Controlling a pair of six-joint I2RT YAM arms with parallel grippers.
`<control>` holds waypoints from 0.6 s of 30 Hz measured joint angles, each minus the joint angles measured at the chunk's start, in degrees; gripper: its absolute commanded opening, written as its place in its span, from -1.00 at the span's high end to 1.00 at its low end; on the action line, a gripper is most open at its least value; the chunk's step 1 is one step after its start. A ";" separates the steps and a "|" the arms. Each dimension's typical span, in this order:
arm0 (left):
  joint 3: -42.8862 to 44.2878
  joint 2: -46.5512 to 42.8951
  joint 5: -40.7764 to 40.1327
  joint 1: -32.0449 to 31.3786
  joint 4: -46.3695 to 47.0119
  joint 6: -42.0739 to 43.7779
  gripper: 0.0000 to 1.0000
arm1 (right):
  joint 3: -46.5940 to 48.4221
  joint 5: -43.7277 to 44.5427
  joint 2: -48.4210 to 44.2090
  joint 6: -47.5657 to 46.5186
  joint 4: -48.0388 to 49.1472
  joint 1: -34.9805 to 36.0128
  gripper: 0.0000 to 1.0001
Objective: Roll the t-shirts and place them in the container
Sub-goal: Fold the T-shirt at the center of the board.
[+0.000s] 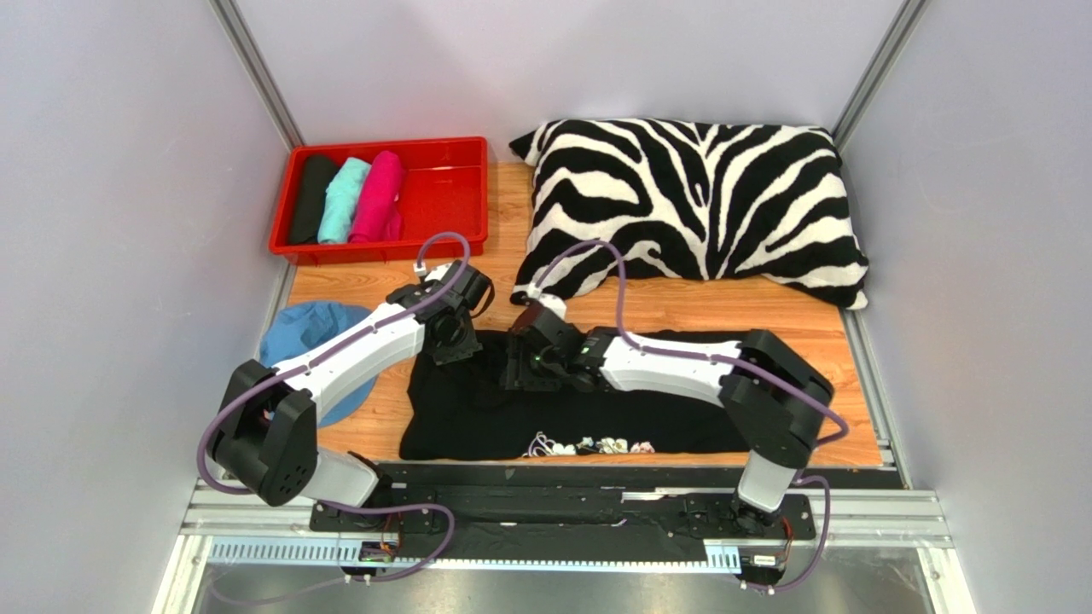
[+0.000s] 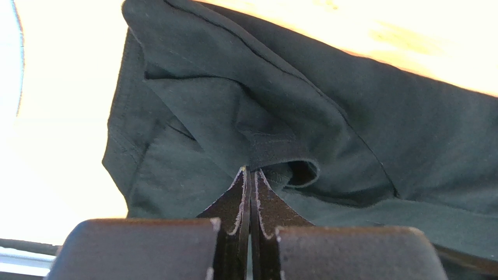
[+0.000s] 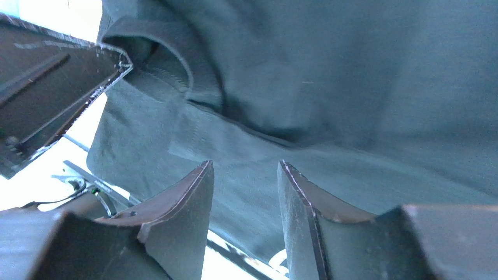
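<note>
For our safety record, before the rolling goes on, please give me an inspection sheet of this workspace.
Surface: wooden table.
Job's things: black tee spread before the arms; black roll, teal roll, pink roll in red tray.
Clutter: zebra pillow at back; blue cloth at left.
Grippers: left claw shut at the tee's fold; right claw open over the tee.
Cables: purple cables loop along both arms.
Surroundings: grey walls.
</note>
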 measured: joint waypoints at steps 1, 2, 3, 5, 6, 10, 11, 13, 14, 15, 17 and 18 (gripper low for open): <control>0.00 0.04 0.04 0.22 -0.02 0.17 1.00 | 1.01 0.72 1.46 0.68 0.24 1.16 0.01; 0.00 0.04 0.15 0.50 -0.04 0.46 1.00 | 1.75 1.22 2.56 1.16 0.57 1.99 0.01; 0.00 0.04 0.31 0.68 -0.07 0.74 1.00 | 2.40 1.92 3.50 1.60 0.76 2.95 0.00; 0.00 0.04 0.66 1.03 -0.17 1.20 1.00 | 3.32 3.52 4.68 2.01 0.92 4.44 -0.02; 0.00 0.04 0.83 1.14 -0.24 1.40 1.00 | 3.72 4.26 5.01 2.08 0.90 5.05 -0.03; 0.00 0.04 1.51 1.22 -0.37 1.84 1.00 | 6.45 8.26 6.14 1.90 0.31 7.50 -0.05; 0.00 0.04 1.75 1.25 -0.39 2.01 1.00 | 7.30 9.20 6.38 1.73 -0.17 7.93 -0.06; 0.00 0.04 2.14 1.25 -0.39 2.25 1.00 | 9.38 11.41 7.04 1.22 -1.16 8.90 -0.08; 0.00 0.04 2.34 1.33 -0.39 2.43 1.00 | 10.27 12.41 7.39 0.81 -1.57 9.31 -0.08; 0.00 0.04 2.49 1.51 -0.39 2.54 1.00 | 11.78 13.77 8.13 0.13 -2.51 9.75 -0.08; 0.00 0.04 2.69 1.70 -0.37 2.75 1.00 | 12.96 14.58 9.03 -0.57 -3.02 10.25 -0.08; 0.00 0.04 2.73 1.84 -0.35 2.86 1.00 | 13.70 14.91 9.64 -0.90 -3.63 10.45 -0.05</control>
